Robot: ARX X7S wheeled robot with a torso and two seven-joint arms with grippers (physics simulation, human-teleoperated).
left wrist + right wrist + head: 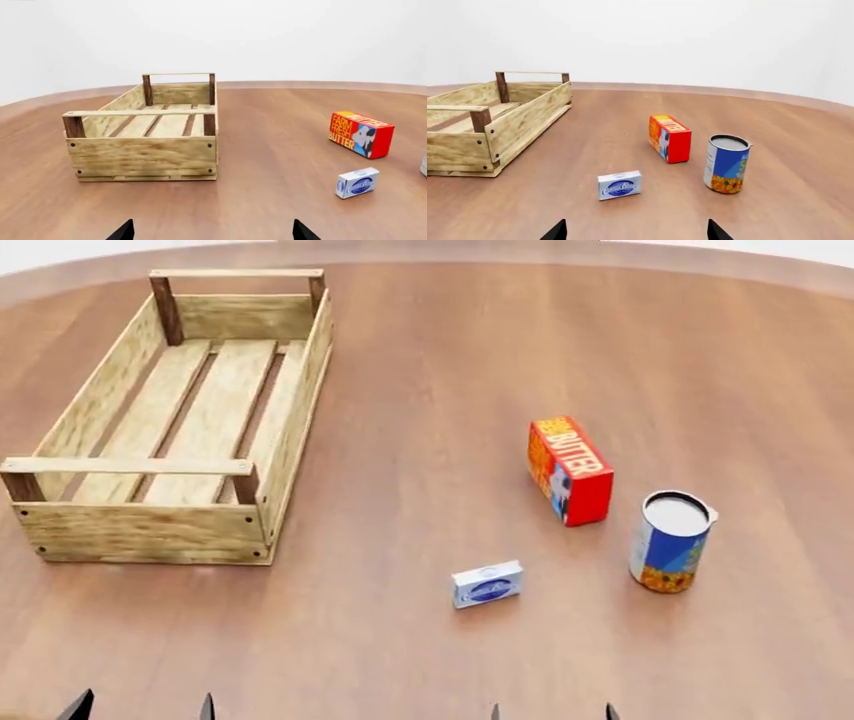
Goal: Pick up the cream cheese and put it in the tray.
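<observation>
Cream cheese (pixel 487 585) lies on the tabletop (pixel 427 360) well apart from the tray (pixel 287 410), both tools spread wide, holding nothing.

A red-orange butter box (pixel 571 471) stands right of centre on the brown tabletop (pixel 441 370); a blue-and-orange can (pixel 669 541), apparently open-topped, stands just lower right.

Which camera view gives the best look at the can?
The right wrist view shows the can best: whole, upright, blue and orange with its grey top, beside the butter box. The head view shows it whole too, but smaller and from above. In the left wrist view only a thin grey sliver shows at the picture's edge.
</observation>
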